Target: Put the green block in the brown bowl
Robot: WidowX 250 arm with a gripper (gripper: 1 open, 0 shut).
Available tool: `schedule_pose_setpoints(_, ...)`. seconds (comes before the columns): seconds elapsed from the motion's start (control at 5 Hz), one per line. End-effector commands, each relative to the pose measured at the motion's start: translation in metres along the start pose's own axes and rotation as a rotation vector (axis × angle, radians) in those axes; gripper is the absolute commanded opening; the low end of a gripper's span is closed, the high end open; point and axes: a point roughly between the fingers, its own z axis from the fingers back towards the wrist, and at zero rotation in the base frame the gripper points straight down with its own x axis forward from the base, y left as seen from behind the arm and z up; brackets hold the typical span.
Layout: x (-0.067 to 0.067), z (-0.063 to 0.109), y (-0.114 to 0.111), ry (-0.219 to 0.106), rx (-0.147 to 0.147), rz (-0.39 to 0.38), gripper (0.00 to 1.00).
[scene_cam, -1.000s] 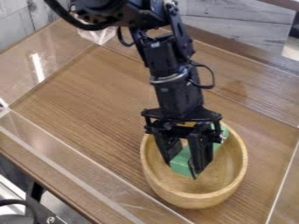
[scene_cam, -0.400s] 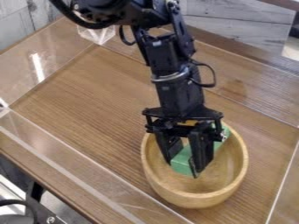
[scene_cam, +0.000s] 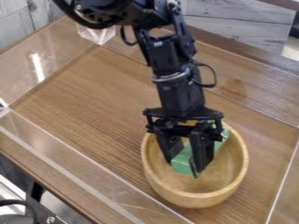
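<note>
The black robot gripper (scene_cam: 193, 168) reaches down into the brown bowl (scene_cam: 198, 194), its fingers around the green block. The green block (scene_cam: 181, 161) lies within the bowl, partly hidden behind them.

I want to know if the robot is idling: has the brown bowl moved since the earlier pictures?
No, the brown bowl has not visibly moved; it sits in the same place against the tabletop.

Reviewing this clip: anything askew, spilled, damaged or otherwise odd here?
Nothing stands out. The brown bowl sits upright on the wooden table, with no spill or damage visible. The green block shows inside the bowl's outline, partly hidden by the jaws.
</note>
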Motion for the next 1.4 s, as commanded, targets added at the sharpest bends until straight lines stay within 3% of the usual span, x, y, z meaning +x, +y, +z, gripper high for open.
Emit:
schedule_pose_setpoints(0.0, 0.0101, 0.0115, -0.0021, -0.045, -0.002, -0.02, 0.0)
schedule_pose_setpoints(1.2, 0.0108, 0.0135, -0.0026, -0.025, -0.013, -0.028, 0.0)
